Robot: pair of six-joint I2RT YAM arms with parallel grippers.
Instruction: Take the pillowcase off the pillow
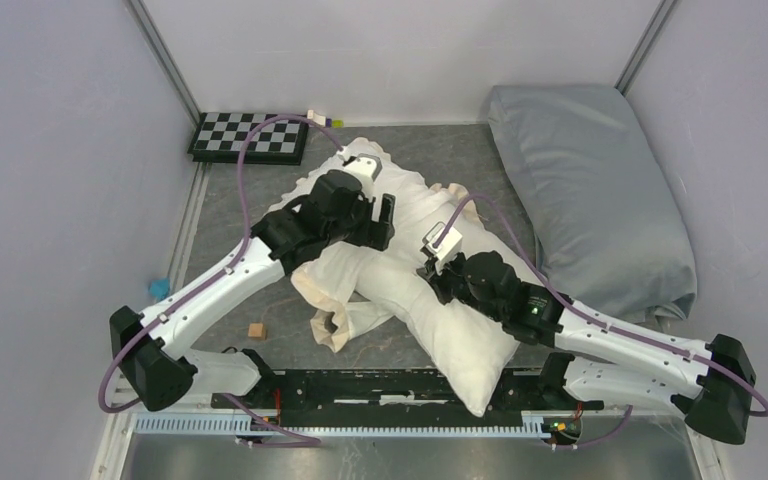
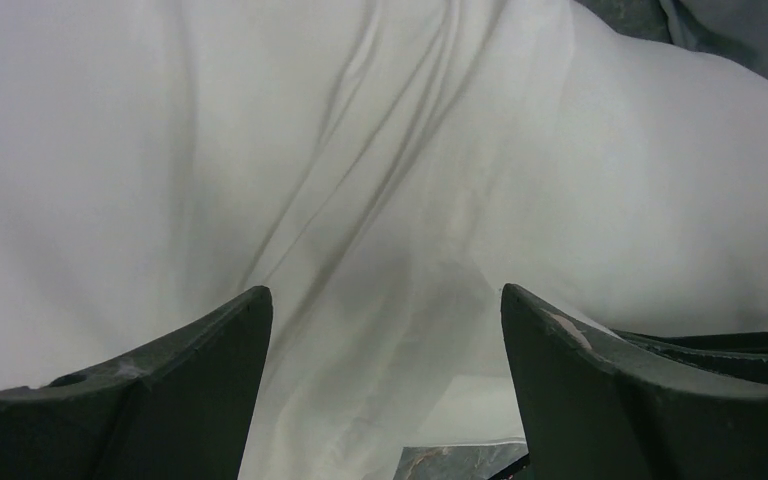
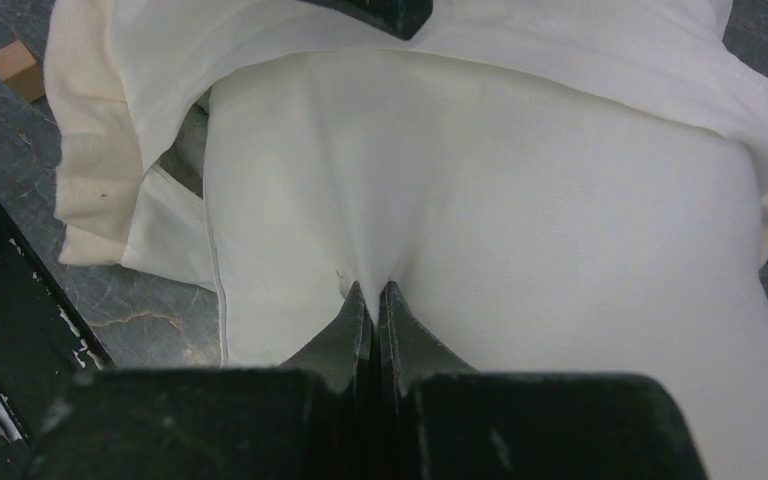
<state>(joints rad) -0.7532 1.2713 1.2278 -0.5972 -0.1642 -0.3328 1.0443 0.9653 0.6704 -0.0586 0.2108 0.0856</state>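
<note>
The white pillow (image 1: 465, 345) lies slantwise on the table, its near end bare and pointing at the front rail. The cream pillowcase (image 1: 335, 275) covers its far part, with the frill at the back and a bunched mouth on the left. My right gripper (image 1: 430, 268) is shut, pinching a fold of the pillow (image 3: 560, 250) between its fingertips (image 3: 373, 290); the pillowcase (image 3: 90, 150) is turned back beyond them. My left gripper (image 1: 390, 222) is open, its jaws (image 2: 385, 290) wide apart just over wrinkled pillowcase fabric (image 2: 340, 180), holding nothing.
A pale blue-grey pillow (image 1: 590, 190) lies at the right. A checkerboard (image 1: 250, 135) and small items (image 1: 322, 118) are at the back left. A wooden block (image 1: 257, 330) and a blue object (image 1: 158, 288) lie at the left. A black rail (image 1: 400, 385) runs along the front.
</note>
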